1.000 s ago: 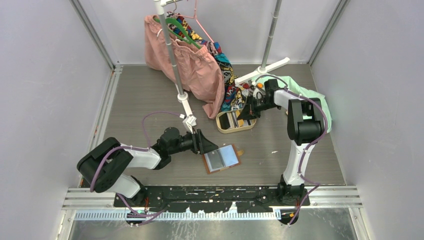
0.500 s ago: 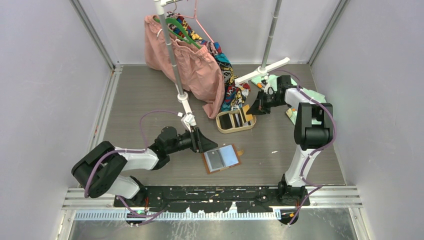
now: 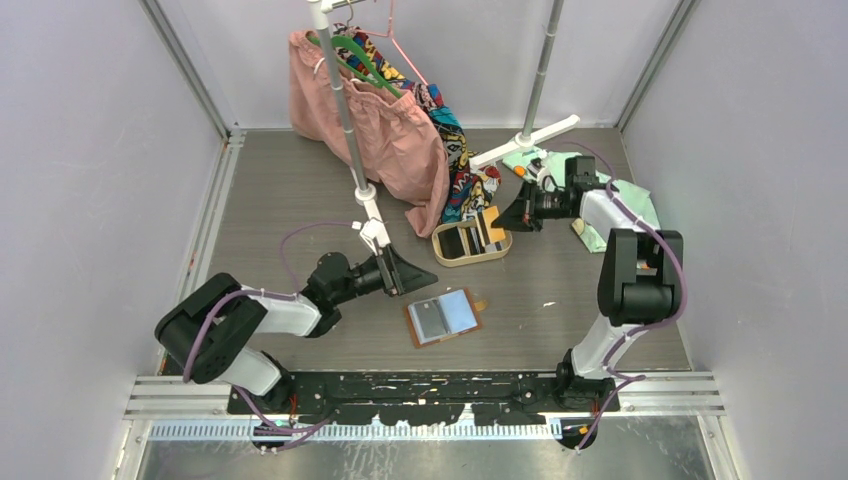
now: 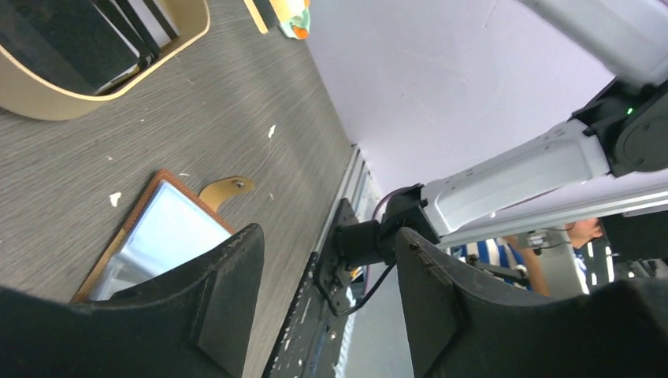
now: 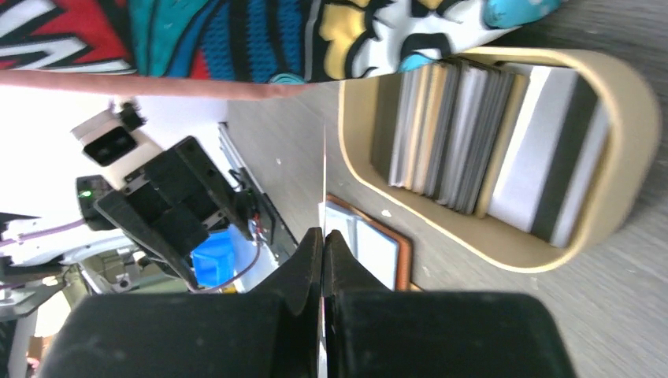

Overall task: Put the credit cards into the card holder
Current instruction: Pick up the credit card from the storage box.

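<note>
left arm (image 3: 280,312), right arm (image 3: 597,345): white links, black joints | cables (image 3: 296,235): purple | tool fingers (image 4: 228,299): black

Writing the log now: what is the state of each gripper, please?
Left gripper: open, holding nothing.
Right gripper: closed on a credit card, seen edge-on.

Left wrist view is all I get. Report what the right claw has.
Observer: The right claw is shut on one card, seen edge-on as a thin pale line.
Operator: Give me its position.
Observer: In the top view it is by the right end of the oval tray, well apart from the open card holder.
Operator: Tell me what the tray holds.
Observer: A row of cards stands on edge in it, packed too tightly to count.
</note>
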